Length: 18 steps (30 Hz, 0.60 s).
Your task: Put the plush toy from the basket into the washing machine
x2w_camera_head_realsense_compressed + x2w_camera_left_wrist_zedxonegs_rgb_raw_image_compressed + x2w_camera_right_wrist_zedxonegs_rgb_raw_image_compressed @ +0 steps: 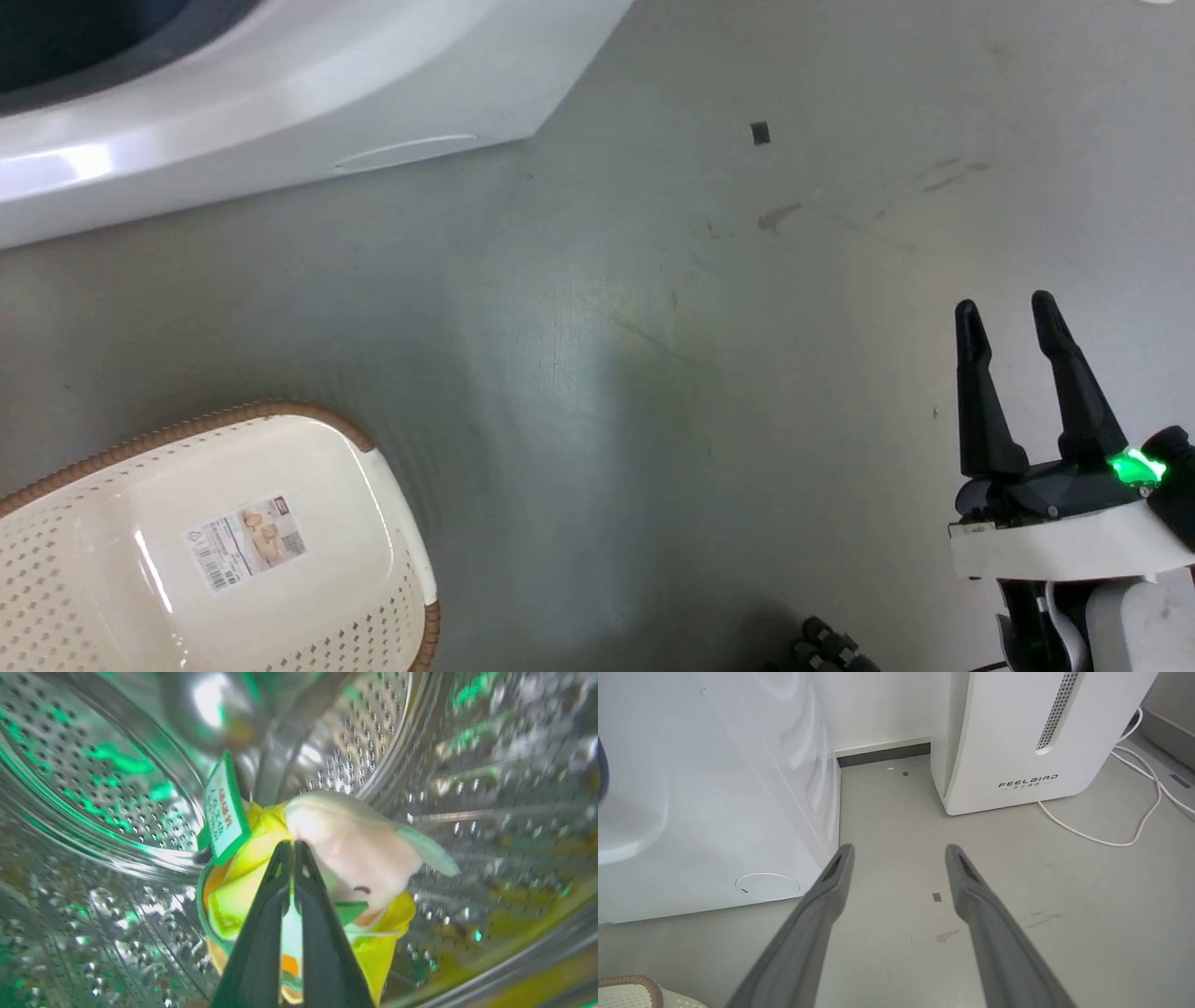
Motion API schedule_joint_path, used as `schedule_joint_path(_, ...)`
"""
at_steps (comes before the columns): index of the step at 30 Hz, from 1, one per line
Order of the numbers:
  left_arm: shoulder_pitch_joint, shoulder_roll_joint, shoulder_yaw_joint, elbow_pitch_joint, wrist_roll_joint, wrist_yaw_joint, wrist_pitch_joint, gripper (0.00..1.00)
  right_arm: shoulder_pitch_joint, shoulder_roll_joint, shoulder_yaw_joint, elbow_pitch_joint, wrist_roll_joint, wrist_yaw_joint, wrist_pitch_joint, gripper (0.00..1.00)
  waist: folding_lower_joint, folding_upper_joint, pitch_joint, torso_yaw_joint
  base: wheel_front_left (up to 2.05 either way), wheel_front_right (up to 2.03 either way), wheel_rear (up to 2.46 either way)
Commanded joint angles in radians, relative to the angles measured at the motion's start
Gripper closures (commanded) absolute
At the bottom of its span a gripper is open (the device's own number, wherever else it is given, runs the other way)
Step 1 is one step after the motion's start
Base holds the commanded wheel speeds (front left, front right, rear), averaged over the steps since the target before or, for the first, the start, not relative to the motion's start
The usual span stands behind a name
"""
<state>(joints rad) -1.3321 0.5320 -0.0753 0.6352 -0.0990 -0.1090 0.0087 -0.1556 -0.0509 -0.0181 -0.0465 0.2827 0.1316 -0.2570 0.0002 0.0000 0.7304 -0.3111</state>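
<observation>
Head view: the washing machine (233, 121) is seen at upper left, white front w/ a dark curved band at the top corner. The basket (280, 411) is seen at lower left on the grey floor (607, 373), well apart from the machine; a paper label (248, 541) is seen on its inner bottom. The right hand (1006, 308) is seen at lower right above bare floor, fingers apart & pointing up, nothing between them. A small dark mark (761, 133) is seen on the floor at upper centre.

Left wrist view: the left hand (293, 845) is seen inside the shiny perforated drum (490, 788), lit green in places. Its fingers are pressed nearly together & clamped on the plush toy (355, 844) at the yellow clothing. The toy's pale head is turned up & to the right; a green tag (224, 812) sticks up at left. Whether the toy touches the drum wall can't be told; pic is blurred.

Right wrist view: the right hand's fingers are spread wide over the floor. The machine's lower front is seen at left, a white FEELBIRD appliance (1017, 742) at upper right w/ a white cable (1134, 812) beside it, and a basket corner at bottom left.
</observation>
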Motion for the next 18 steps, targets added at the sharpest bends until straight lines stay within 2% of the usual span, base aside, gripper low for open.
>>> schedule_joint_path(1,-0.021,0.013,-0.019,0.033,0.015,-0.006,-0.001,1.0,-0.02,0.001,0.0,-0.006,0.007,-0.001,-0.005,0.0,-0.0002,0.0,0.025,-0.014,0.0,0.0,0.0)
schedule_joint_path(7,-0.01,0.024,-0.08,0.158,0.025,-0.015,0.001,1.0,-0.031,0.001,0.001,-0.001,0.017,-0.001,-0.005,0.0,-0.0002,0.0,0.04,-0.007,0.0,0.0,0.0)
schedule_joint_path(18,-0.012,-0.025,-0.144,0.3,-0.027,-0.021,-0.04,1.0,-0.054,0.001,-0.001,-0.012,-0.001,-0.001,-0.005,0.0,-0.0002,0.0,0.056,0.024,0.0,0.0,0.0)
